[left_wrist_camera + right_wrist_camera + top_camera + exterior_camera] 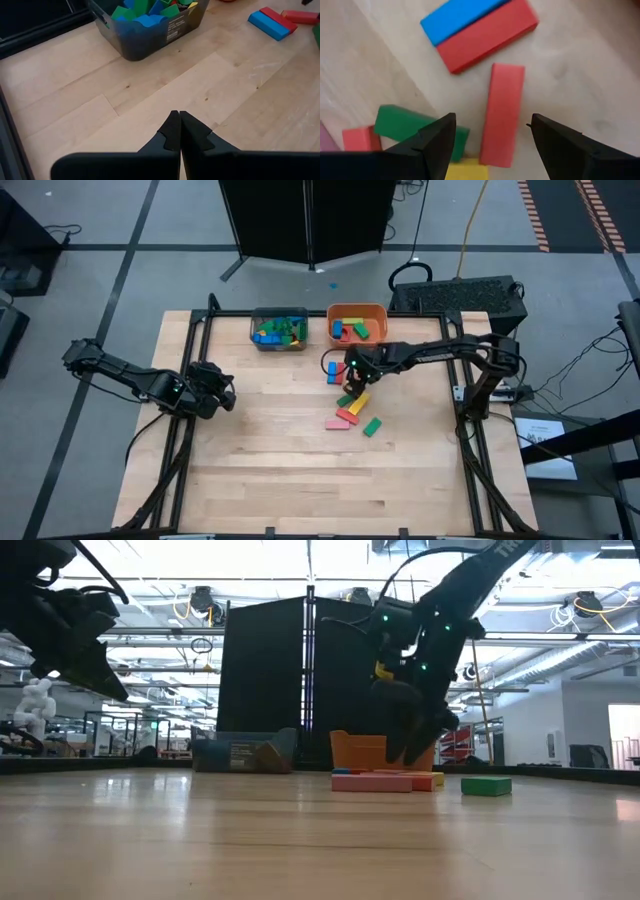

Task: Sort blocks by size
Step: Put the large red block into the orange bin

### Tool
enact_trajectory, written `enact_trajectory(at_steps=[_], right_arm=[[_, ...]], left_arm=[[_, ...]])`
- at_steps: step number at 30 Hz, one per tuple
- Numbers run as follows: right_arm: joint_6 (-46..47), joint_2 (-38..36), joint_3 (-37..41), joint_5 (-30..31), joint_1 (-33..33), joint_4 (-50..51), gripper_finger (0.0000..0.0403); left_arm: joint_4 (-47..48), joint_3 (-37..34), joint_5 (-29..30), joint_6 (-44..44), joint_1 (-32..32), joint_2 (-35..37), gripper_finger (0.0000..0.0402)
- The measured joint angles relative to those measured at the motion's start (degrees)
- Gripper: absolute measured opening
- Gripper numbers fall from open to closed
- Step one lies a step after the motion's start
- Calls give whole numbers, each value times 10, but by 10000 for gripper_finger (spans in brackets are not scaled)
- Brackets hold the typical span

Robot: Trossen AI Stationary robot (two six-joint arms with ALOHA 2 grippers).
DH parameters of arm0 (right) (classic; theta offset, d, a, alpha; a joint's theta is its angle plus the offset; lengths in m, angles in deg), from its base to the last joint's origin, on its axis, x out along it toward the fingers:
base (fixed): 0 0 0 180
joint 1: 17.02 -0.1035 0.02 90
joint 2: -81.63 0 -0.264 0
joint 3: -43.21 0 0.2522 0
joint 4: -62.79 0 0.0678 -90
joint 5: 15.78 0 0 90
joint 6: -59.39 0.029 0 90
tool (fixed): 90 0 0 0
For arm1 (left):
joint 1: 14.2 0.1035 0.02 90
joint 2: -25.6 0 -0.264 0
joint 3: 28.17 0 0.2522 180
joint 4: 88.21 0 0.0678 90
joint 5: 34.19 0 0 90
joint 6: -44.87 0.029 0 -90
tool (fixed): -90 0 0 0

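Note:
Several blocks lie flat on the table right of centre. A blue bar (460, 17) and a red bar (487, 37) lie side by side. Nearer are another red bar (502, 112), a green block (400, 122), a small red block (357, 139) and a yellow one (462, 170). In the high view a pink bar (348, 417) and a green block (372, 426) lie nearer the front. My right gripper (492, 120) hangs open above the red bar, pointing steeply down, one finger to either side and clear of it. My left gripper (179, 117) is shut and empty, raised over the table's left part (228, 395).
A grey bin (280, 330) full of blue, green and yellow blocks and an orange bin (357, 323) holding a few blocks stand side by side at the table's far edge. Bare wood stretches across the near half (300, 480). A black frame runs along the table's edges.

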Motion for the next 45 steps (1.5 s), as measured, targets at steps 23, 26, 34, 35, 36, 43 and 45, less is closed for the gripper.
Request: enact_trajectory(at_steps=[23,26,34,35,36,43,45], right_arm=[[17,15,-101,-9,6,36,71],[-18,7,-158,29,24,61,71],[-63,6,-223,116,135,132,71],[-63,6,-223,120,152,143,71],[-63,6,-223,120,169,155,71],[-67,18,-223,103,243,171,92],[-67,21,-223,101,249,171,124]], left_arm=[[2,0,3,2,0,-2,0],[5,0,3,2,0,-3,0],[5,0,3,1,0,-5,0],[5,0,3,1,0,-5,0],[5,0,3,1,0,-5,0],[6,0,3,1,0,-6,0],[6,0,3,1,0,-6,0]])
